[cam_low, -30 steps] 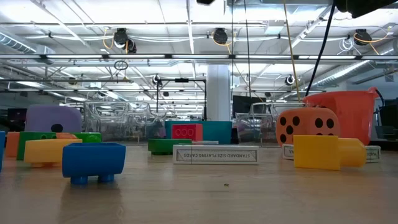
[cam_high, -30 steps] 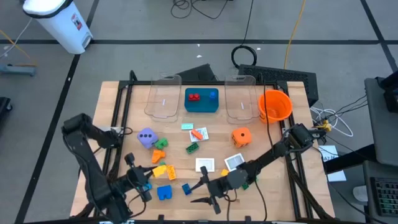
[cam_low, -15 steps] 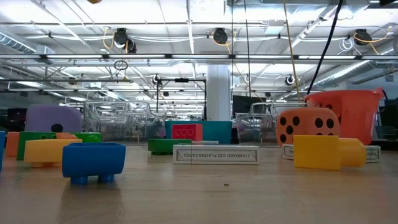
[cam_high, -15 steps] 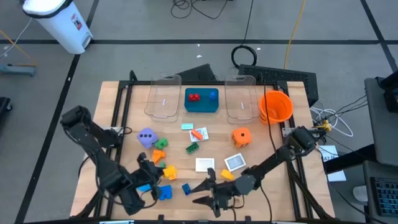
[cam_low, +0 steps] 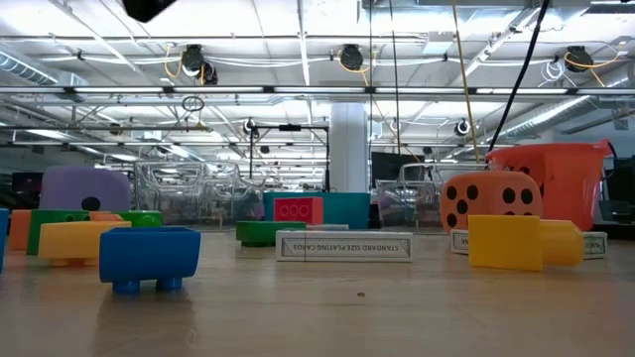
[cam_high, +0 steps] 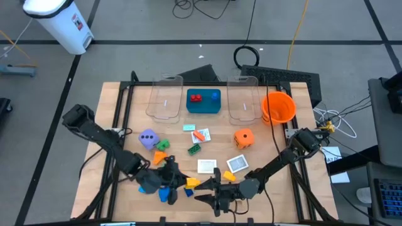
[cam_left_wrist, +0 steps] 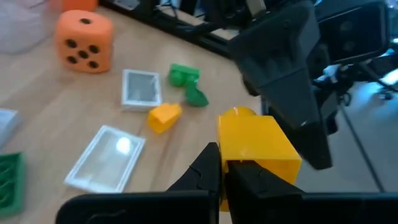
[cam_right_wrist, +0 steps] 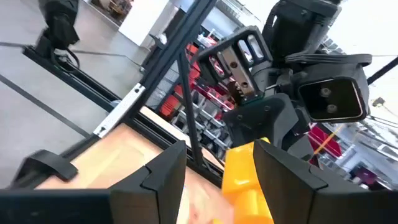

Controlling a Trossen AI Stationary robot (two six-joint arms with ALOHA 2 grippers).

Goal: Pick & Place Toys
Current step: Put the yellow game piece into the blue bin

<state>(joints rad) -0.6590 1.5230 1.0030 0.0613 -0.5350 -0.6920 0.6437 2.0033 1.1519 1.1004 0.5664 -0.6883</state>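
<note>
The yellow building brick (cam_left_wrist: 256, 149) looks like hollow moulded plastic, so I judge it light, rigid and a little slick; its flat opposite side walls are the place to pinch, and its studs would let it twist if caught near a corner. The left gripper (cam_high: 178, 180) is clamped on one end of that brick, near the front edge of the table. The right gripper (cam_high: 202, 191) sits just beside it, fingers (cam_right_wrist: 163, 175) half spread with the brick's free end at the tip of one of them, though I cannot tell whether they touch it. Beyond the left gripper's fingertips lie a smaller yellow brick (cam_left_wrist: 164, 116), two white picture cards (cam_left_wrist: 108, 158) and the orange dotted die (cam_left_wrist: 84, 40)
</note>
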